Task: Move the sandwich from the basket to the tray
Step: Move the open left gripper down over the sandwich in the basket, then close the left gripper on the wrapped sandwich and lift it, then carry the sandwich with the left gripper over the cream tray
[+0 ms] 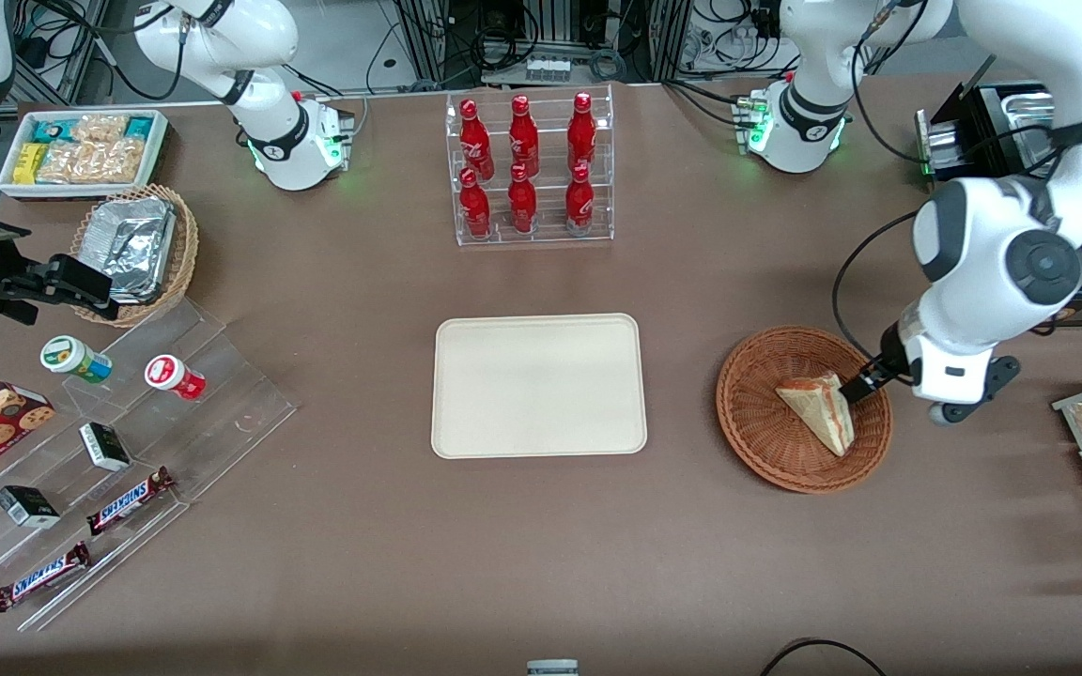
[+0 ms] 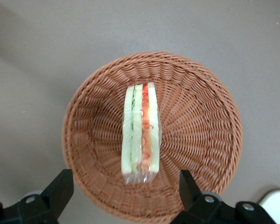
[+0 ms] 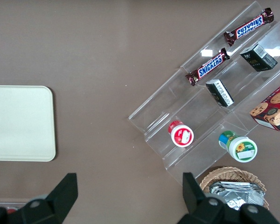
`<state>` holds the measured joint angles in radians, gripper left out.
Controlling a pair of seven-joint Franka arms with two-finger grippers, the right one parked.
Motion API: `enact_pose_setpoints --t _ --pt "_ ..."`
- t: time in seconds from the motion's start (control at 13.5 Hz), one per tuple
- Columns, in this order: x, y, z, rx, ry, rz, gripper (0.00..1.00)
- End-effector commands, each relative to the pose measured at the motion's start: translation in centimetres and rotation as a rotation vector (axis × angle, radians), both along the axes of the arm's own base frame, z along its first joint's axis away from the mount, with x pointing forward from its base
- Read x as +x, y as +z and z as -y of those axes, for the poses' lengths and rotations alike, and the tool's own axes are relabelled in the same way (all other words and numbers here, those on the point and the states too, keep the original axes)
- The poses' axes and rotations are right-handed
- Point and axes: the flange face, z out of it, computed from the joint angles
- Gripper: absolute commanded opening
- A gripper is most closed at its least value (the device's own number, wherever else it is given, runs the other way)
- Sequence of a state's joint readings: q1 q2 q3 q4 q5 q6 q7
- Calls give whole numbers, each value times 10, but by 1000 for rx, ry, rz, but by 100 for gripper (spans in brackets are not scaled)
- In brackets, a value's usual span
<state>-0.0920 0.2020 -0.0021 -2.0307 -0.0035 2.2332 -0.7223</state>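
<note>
Here, gripper spread wide — over sandwich, in basket.

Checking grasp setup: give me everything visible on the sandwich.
The sandwich is a triangular wedge of pale bread with green, orange and red filling, in clear wrap. It stands on edge in the reddish-brown wicker basket, filling edge facing up. The pincer is open and hovers well above it, one finger to each side, not gripping.
</note>
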Motion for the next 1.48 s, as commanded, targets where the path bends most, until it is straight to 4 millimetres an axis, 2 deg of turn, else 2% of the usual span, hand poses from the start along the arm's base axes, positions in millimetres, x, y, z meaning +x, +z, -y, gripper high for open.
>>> enact_pose_setpoints --t 0.0,0.22,0.37,0.59,0.67,0.74,0.81,0.89,1.04,1.19,1.33,1.41 --pt "-9 -29 -3 -6 29 19 100" --pt "-13 -42 -1 -8 30 20 100" --pt "-16 -56 17 -15 39 37 100" --pt "-24 -75 23 -14 37 42 99" --pt "-25 -78 23 -9 31 37 89" --pt "-24 -80 22 -9 34 35 51" --pt "-22 -82 21 -8 31 34 7" --pt "-18 -79 22 -7 26 42 0" --pt "-8 -60 23 -7 33 45 0" --pt "0 -21 35 8 10 -42 0" --pt "0 29 77 41 -87 -130 0" --pt "-4 47 103 56 -131 -159 0"
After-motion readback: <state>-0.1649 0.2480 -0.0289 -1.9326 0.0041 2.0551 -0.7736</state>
